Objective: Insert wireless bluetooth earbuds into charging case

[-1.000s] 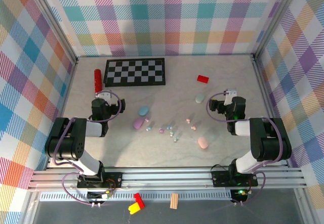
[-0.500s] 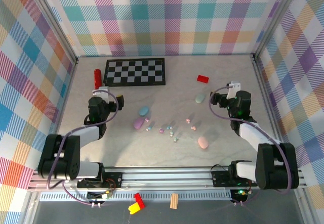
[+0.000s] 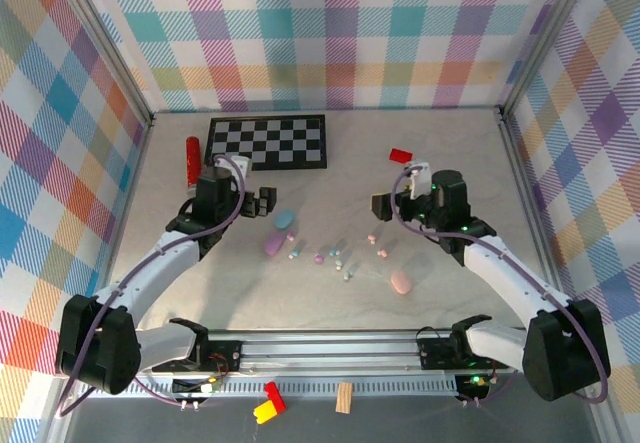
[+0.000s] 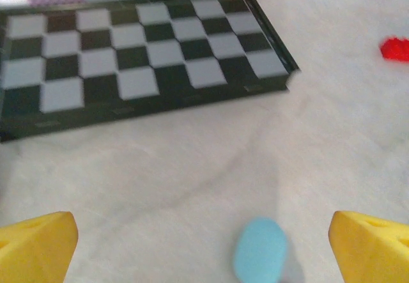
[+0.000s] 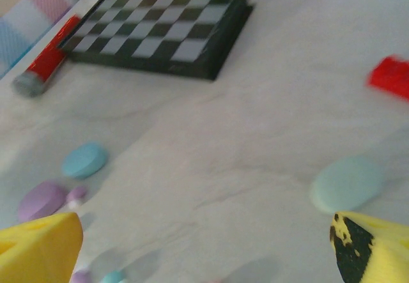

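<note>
A pale marbled table (image 3: 250, 293) stands inside plaid walls (image 3: 330, 33). At its far edge lie one checkerboard (image 3: 266, 142), one red tube (image 3: 192, 158) and one red block (image 3: 401, 156). There are four cases: blue (image 3: 284, 219), purple (image 3: 273, 245), pink (image 3: 401, 282) and green (image 5: 347, 182). About eight earbuds (image 3: 340, 261) lie loose mid-table. Both arms are extended toward the middle, with the left gripper (image 3: 263, 201) and right gripper (image 3: 383, 206) spread wide and empty.

We find no writing, label, brand, number or sign that we can read. The checkered board (image 3: 266, 142) carries only its dark and pale squares. The red block (image 3: 400, 156) and the oval cases (image 3: 284, 219) on the tabletop (image 3: 300, 298) are too small or too blurred for us to make out any marking.
</note>
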